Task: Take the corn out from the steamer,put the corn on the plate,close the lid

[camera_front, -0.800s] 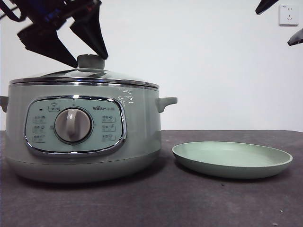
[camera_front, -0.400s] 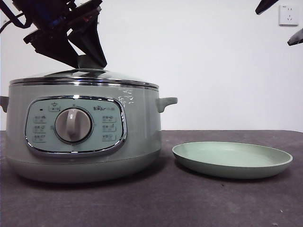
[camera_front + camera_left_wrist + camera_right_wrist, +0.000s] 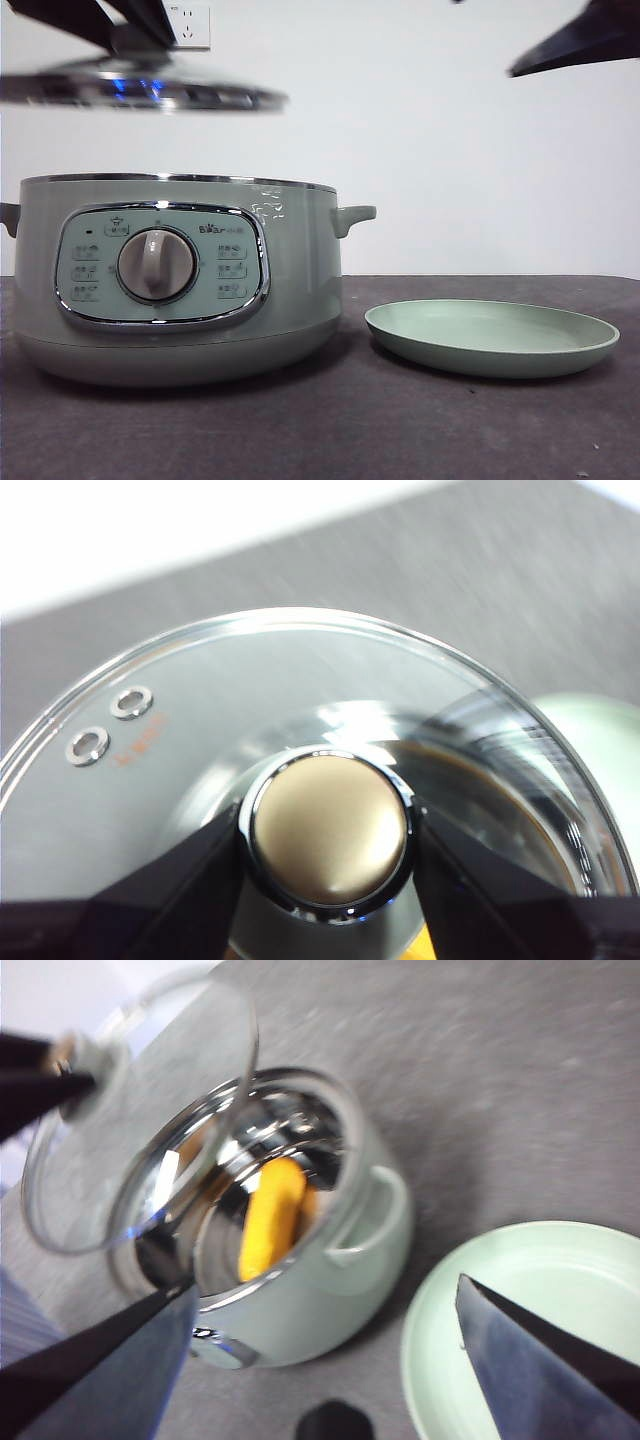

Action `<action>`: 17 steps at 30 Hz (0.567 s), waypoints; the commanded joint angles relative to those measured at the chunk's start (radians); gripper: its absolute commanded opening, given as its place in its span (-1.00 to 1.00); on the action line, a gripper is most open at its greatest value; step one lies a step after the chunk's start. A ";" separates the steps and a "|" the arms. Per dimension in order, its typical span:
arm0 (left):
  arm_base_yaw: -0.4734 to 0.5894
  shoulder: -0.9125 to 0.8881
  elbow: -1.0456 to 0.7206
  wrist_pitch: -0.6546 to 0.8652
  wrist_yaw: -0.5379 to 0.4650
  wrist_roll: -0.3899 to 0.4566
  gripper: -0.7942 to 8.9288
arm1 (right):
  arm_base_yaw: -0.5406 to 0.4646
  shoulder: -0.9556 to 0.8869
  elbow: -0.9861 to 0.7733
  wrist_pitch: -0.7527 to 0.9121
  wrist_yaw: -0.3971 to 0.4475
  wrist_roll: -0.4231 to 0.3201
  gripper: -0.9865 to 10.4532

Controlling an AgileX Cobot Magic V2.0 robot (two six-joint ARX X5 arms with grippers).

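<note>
Lid's coming off now!
Left gripper (image 3: 330, 840), clenching the knob, has lifted the lid (image 3: 140, 88) clear above the steamer (image 3: 170, 280); corn (image 3: 272, 1215) is sitting inside, right gripper (image 3: 320, 1350) is hanging spread wide, plate (image 3: 490, 338) waiting.

Plain white wall (image 3: 420, 140), white wall socket (image 3: 192, 25), dark grey tabletop (image 3: 330, 430)

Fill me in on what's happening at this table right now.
The left tool grips the lid by its knob and holds it in the air above the steamer, which stands open. The corn lies inside the pot, untouched. The right tool hangs open above the steamer and the plate, holding nothing. The plate sits beside the steamer on the table, with nothing on it.
</note>
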 commanded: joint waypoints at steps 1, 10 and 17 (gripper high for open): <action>0.002 -0.085 0.008 0.017 -0.074 0.011 -0.85 | 0.067 0.079 0.058 0.006 0.001 0.007 -0.07; 0.002 -0.317 0.008 -0.073 -0.301 0.013 -0.85 | 0.303 0.453 0.437 -0.119 0.134 -0.097 -0.17; 0.002 -0.428 0.008 -0.133 -0.393 0.016 -0.85 | 0.423 0.714 0.743 -0.298 0.363 -0.188 -0.17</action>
